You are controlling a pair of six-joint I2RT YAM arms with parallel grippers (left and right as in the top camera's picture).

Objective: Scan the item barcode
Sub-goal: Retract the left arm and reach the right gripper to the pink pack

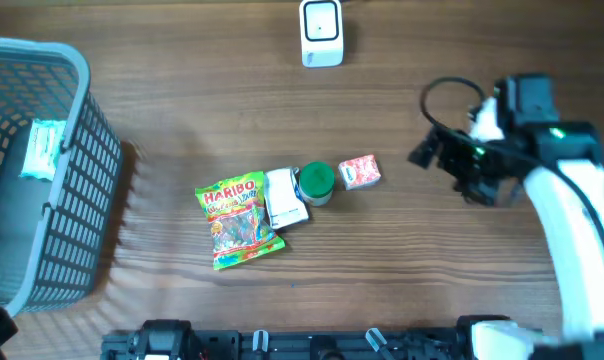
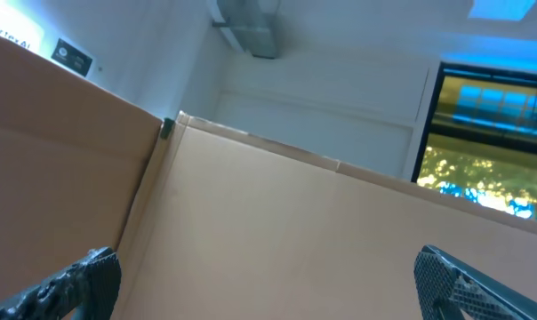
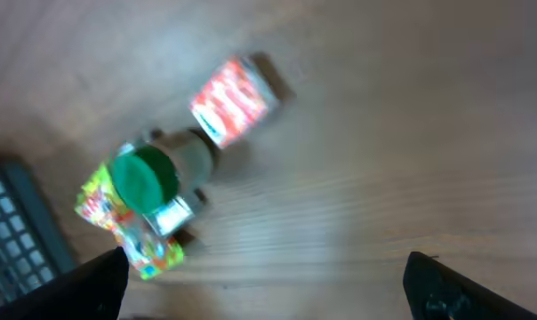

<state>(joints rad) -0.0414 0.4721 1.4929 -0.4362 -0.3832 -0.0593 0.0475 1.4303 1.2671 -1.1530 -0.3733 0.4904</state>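
Note:
A cluster of items lies mid-table: a Haribo sweets bag (image 1: 237,220), a white box (image 1: 285,198), a green-lidded jar (image 1: 315,182) and a small red-and-white packet (image 1: 360,172). The white scanner (image 1: 322,33) stands at the far edge. To the right of the packet my right gripper (image 1: 444,165) hovers open, with nothing between its fingers. The right wrist view shows the packet (image 3: 233,100), the jar (image 3: 144,178) and the bag (image 3: 126,227) ahead of the open right gripper (image 3: 277,293). My left gripper (image 2: 273,293) is open and empty, facing a cardboard wall (image 2: 277,231).
A grey plastic basket (image 1: 77,190) stands at the left edge, and a pale green packet (image 1: 42,148) lies inside it. The right arm's white link (image 1: 577,250) runs down the right side. No barcode is readable in any view.

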